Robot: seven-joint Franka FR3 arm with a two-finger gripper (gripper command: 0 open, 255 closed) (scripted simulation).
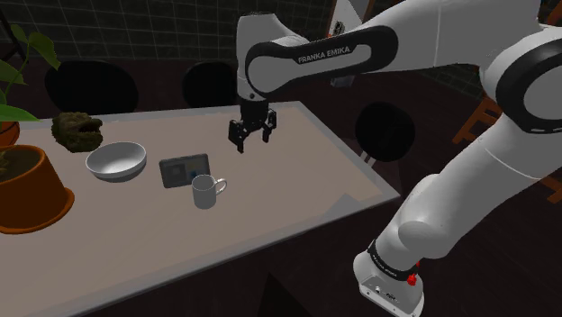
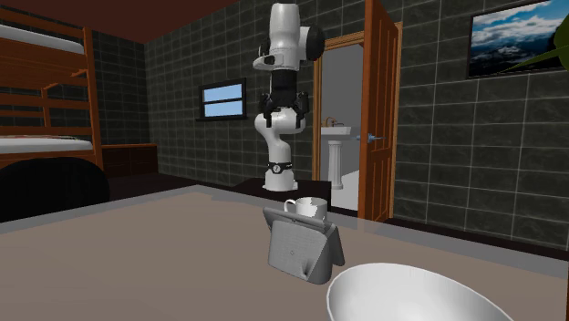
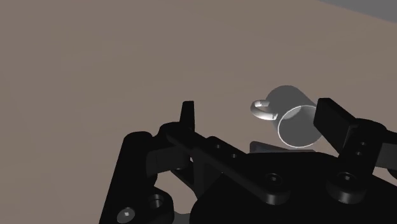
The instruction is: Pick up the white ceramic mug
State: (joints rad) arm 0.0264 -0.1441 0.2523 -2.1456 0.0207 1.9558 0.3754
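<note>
Shoulder view, from its left: an orange pot (image 1: 31, 194) is cut off by the frame edge, and its plant is only partly seen. Next come a dark mossy lump (image 1: 77, 131) that is hard to name, a white bowl (image 1: 116, 160), and a small grey tablet (image 1: 184, 169) propped on the table (image 1: 297, 180). The mug (image 1: 206, 191), pale grey, stands upright just beside the tablet, toward the table's near edge, with its handle turned to the view's right. It is apart from the bowl. Further right the gripper (image 1: 252, 140) hangs above the table, clear of the mug, its fingers (image 1: 240, 142) spread with nothing between them. The arm (image 1: 468, 180) runs out of frame at the right. In the second exterior view the tablet's back hides the mug's lower half, leaving its rim and handle visible, and the bowl is cropped at the bottom edge. In the wrist view the mug sits ahead between the parted fingers, untouched. One finger covers part of its rim. A grey sliver next to it, possibly the tablet, is mostly hidden by the gripper's body.
</note>
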